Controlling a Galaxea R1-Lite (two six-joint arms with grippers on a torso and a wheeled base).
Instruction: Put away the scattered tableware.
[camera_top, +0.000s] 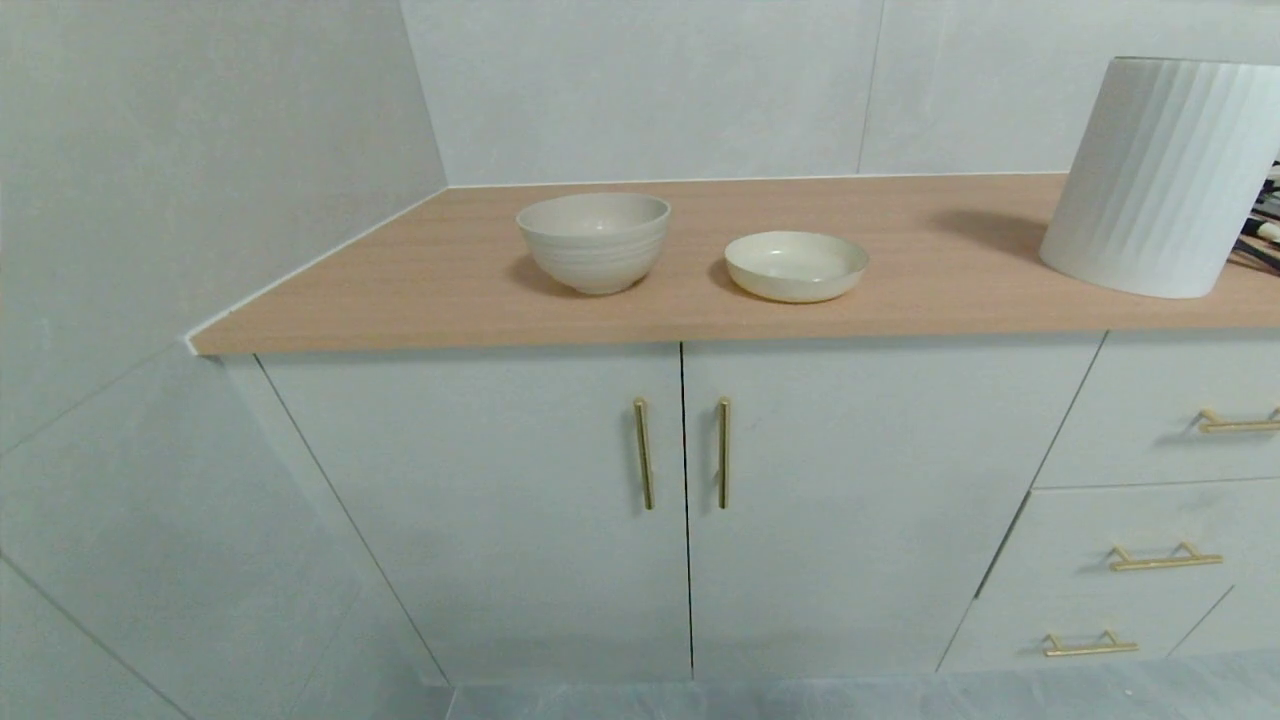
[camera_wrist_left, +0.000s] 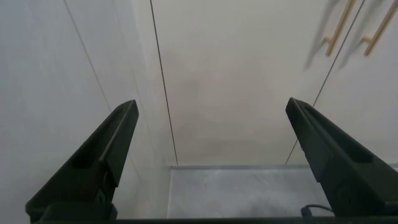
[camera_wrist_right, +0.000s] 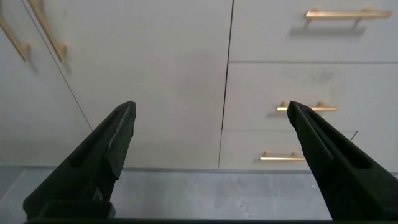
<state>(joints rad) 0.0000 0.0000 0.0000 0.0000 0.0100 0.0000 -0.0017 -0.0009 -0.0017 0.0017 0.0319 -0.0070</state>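
A pale deep bowl (camera_top: 594, 240) stands upright on the wooden desk (camera_top: 900, 300), towards its left end and about midway between the back edge and the front edge. A shallow cream dish (camera_top: 796, 265) sits near it on the right, a little closer to the front edge; the two are apart, with a strip of bare wood between them. Both look empty. At the right end of the desk stands a tall white ribbed cylinder (camera_top: 1160, 175), well apart from the dish, with some dark items that cannot be made out just behind it at the edge of the head view.

Below the desk are two shut white cupboard doors (camera_top: 480, 500) with a pair of upright gold door handles (camera_top: 644, 455) on either side of the seam between them. To the right of the doors is a stack of shut drawers (camera_top: 1130, 520) with gold drawer handles (camera_top: 1165, 558).

The left tool (camera_wrist_left: 211, 109) is low in front of the cupboard, its two dark fingers (camera_wrist_left: 106, 155) spread wide with nothing between them, above the grey floor (camera_wrist_left: 249, 186). The right tool (camera_wrist_right: 211, 109) is likewise spread wide and holds nothing, facing the lower drawers.
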